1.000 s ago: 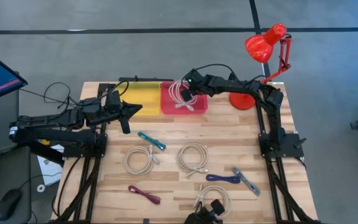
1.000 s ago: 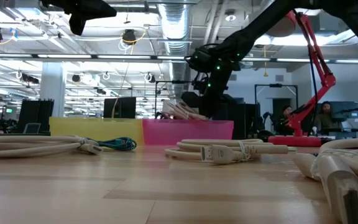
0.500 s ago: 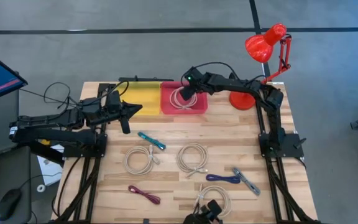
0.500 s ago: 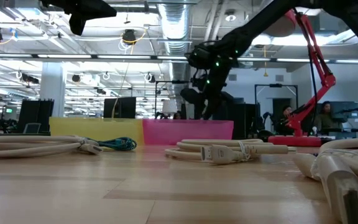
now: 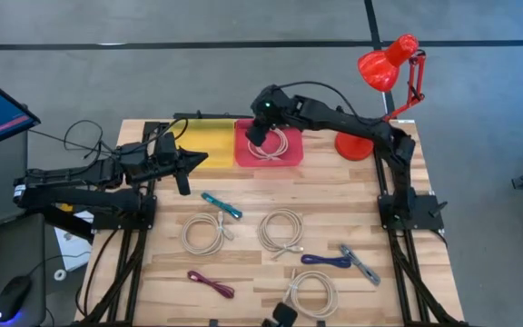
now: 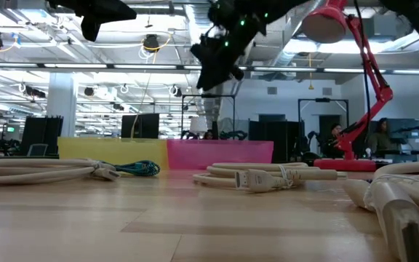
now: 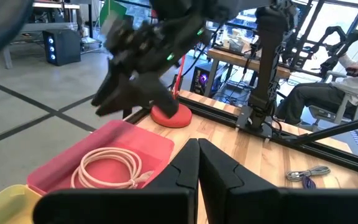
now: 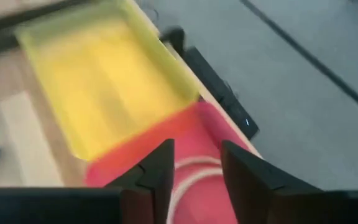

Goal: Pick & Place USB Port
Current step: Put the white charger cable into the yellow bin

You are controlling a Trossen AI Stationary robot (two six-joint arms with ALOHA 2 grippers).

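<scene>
High view shows the white coiled USB cable (image 5: pixel 274 145) lying inside the pink tray (image 5: pixel 243 156), with the right gripper (image 5: pixel 257 130) hanging well above the tray's left part and nothing between its fingers. In the right wrist view those jaws are spread apart with a clear gap, so it's empty.

The left gripper (image 5: pixel 185 163) is parked over the wood table (image 5: pixel 352 200) in front of the yellow tray (image 5: pixel 209 143), jaws pressed together, holding nothing.

Handling-wise, my guess is these cables are light and floppy: the loops will sag and could spring open if you grab a single strand. The other white coils (image 5: pixel 282 229) on the table look the same. I'd pinch across several bundled strands on one side of the ring, or near the stiffer connector end. The jacket probably isn't slippery, and it's not fragile.
</scene>
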